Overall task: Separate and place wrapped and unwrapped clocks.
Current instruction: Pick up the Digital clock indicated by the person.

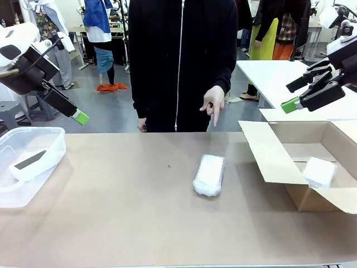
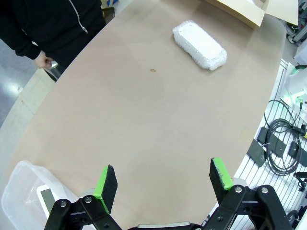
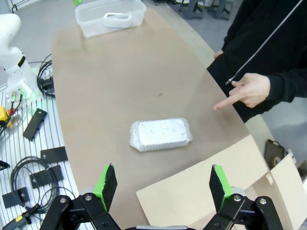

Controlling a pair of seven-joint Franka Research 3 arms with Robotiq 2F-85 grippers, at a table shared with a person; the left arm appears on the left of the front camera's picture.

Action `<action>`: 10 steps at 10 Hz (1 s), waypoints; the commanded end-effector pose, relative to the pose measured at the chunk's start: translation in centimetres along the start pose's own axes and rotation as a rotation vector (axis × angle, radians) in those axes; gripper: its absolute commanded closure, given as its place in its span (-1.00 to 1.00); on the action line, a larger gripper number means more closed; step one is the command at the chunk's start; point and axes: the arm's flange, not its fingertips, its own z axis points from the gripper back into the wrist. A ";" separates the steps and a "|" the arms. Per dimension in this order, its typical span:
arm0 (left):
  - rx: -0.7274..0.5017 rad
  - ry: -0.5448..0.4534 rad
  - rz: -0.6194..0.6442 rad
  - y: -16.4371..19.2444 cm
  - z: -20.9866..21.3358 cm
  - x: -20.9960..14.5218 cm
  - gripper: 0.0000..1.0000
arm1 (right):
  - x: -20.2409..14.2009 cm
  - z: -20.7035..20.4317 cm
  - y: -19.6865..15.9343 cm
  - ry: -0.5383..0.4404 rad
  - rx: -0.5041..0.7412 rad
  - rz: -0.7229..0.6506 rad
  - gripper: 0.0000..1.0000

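One wrapped clock (image 1: 209, 175) (image 2: 199, 44) (image 3: 160, 134) lies in crinkly film on the brown table's middle. A second wrapped clock (image 1: 319, 171) rests inside the cardboard box (image 1: 279, 159) at the right. The unwrapped clock (image 1: 29, 163) (image 3: 117, 19), white with a dark screen, lies in the clear plastic bin (image 1: 53, 146) (image 3: 91, 24) at the left. My left gripper (image 1: 78, 114) (image 2: 163, 181) hangs open above the table's left end. High over the box, my right gripper (image 1: 293, 95) (image 3: 163, 184) is also open. Neither holds anything.
Across the table stands a person in a black zip jacket, one hand (image 1: 213, 105) (image 3: 247, 91) pointing a finger down toward the middle wrapped clock. The box's flap (image 3: 206, 191) reaches toward the table's centre. Cables (image 3: 29, 177) lie off the table's near edge.
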 end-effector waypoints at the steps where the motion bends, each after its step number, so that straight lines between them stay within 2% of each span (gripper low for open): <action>1: -0.016 -0.006 0.000 0.0 0.0 -0.1 -1.00 | -0.1 -0.5 -0.2 -0.021 0.004 0.007 -1.00; 3: -0.016 -0.006 0.000 0.0 0.0 -0.1 -1.00 | 0.0 0.0 0.0 0.000 0.000 0.000 -1.00; 4: -0.016 -0.006 0.000 0.0 0.0 -0.1 -1.00 | 1.9 -0.7 0.0 -0.010 0.048 -0.062 -1.00; 5: -0.016 -0.006 0.000 0.0 0.0 -0.1 -1.00 | 4.0 -1.9 0.6 0.013 0.083 -0.191 -1.00; 6: -0.016 -0.006 0.000 0.0 0.0 -0.1 -1.00 | 6.1 -3.4 1.4 0.025 0.089 -0.376 -1.00; 7: -0.016 -0.006 0.000 0.0 0.0 -0.1 -1.00 | 8.2 -5.6 2.3 0.086 0.060 -0.574 -1.00; 8: -0.016 -0.006 0.000 0.0 0.0 -0.1 -1.00 | 10.0 -7.5 3.3 0.134 0.011 -0.793 -1.00; 9: -0.016 -0.006 0.000 0.0 0.0 -0.1 -1.00 | 11.2 -9.1 4.3 0.163 -0.026 -0.942 -1.00; 10: -0.016 -0.006 0.000 0.0 0.0 -0.1 -1.00 | 12.1 -10.4 4.3 0.089 -0.195 -1.124 -1.00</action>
